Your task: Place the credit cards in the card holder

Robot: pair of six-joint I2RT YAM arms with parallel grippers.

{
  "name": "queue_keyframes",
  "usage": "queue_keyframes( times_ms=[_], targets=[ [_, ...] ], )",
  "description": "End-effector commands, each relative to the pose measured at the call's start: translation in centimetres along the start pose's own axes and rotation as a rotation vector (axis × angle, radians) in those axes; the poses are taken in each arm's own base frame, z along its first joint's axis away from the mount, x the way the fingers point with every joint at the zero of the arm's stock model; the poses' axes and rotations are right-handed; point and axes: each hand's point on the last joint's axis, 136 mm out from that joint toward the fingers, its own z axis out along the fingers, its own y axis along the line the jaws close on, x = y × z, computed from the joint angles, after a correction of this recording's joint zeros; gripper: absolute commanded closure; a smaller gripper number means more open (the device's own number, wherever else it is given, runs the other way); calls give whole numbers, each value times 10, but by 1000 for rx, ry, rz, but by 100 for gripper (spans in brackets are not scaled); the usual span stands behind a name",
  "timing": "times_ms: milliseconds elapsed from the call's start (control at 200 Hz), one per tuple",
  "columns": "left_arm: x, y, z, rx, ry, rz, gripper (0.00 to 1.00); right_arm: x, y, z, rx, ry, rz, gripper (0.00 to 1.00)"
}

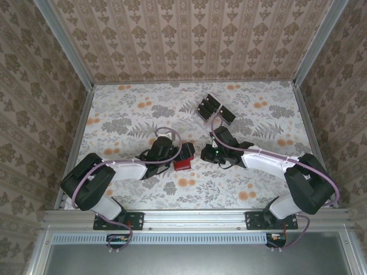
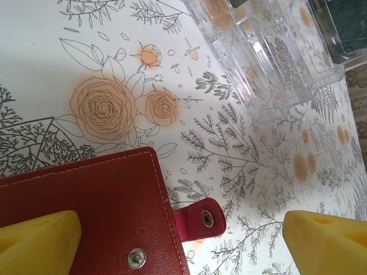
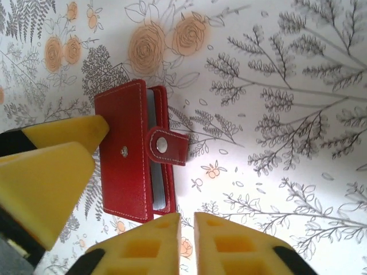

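- Where the overhead camera looks down, the small red leather-like folding wallet (image 1: 183, 163) lies on the floral-printed white table surface (image 1: 126, 114) between the two arms; left gripper (image 1: 174, 156) just beside it on its left, right gripper (image 1: 205, 153) near on its right; thin black rectangular cards (image 1: 208, 103) sit in the clear plastic tiered rack (image 1: 200, 116), well apart towards the back wall; none in the wallet yet, as far as can be judged.
- From the left wrist: left gripper (image 2: 180, 240) jaws spread wide; one yellow pad (image 2: 37, 243) over the wallet's (image 2: 86, 200) stitched cover, the other off over bare table; nothing clamped; contact with the cover cannot be told; red snap tab (image 2: 200, 220) hangs loose, clear of the stud on the cover; rack (image 2: 269, 51) beyond.
- From the right wrist: right gripper (image 3: 186, 235) pads drawn together, nothing between them, poised near the wallet's (image 3: 129, 154) lower edge; wallet folded shut, pale pocket edges showing between the covers; left gripper's yellow fingers (image 3: 57, 137) at its far side.
- Risks, as judgement: wallet is unheld, so a nudge from the closed right fingers at the cover would likely slide it, not open it; both grippers crowd one small thing, so a careless approach could knock them together; cards are thin and may slip in the pinch or catch on the pocket lips.
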Motion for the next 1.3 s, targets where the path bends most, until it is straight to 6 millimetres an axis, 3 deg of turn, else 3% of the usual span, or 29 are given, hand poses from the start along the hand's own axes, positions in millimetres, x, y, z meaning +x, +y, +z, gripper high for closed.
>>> queue_keyframes(
  times_ms=[0,260,515,650,860,1045,1295],
  targets=[
    [-12,0,-7,-18,-24,0,0,3,24,-2,-100,-10,26,94],
    [-34,-2,-18,-22,-50,10,0,11,58,5,-142,9,-27,96],
    [-35,2,-19,-23,-45,1,0,15,76,17,-145,29,-56,98],
    [-43,4,-24,-22,-57,1,0,17,71,29,-114,41,-57,100],
    [-58,23,-41,-99,-64,15,0,20,55,52,-47,64,-68,100],
    [-53,53,-50,-250,10,67,0,20,56,75,-31,97,-96,100],
    [-42,79,-51,-384,96,151,0,24,47,87,-7,122,-94,100]
  ],
)
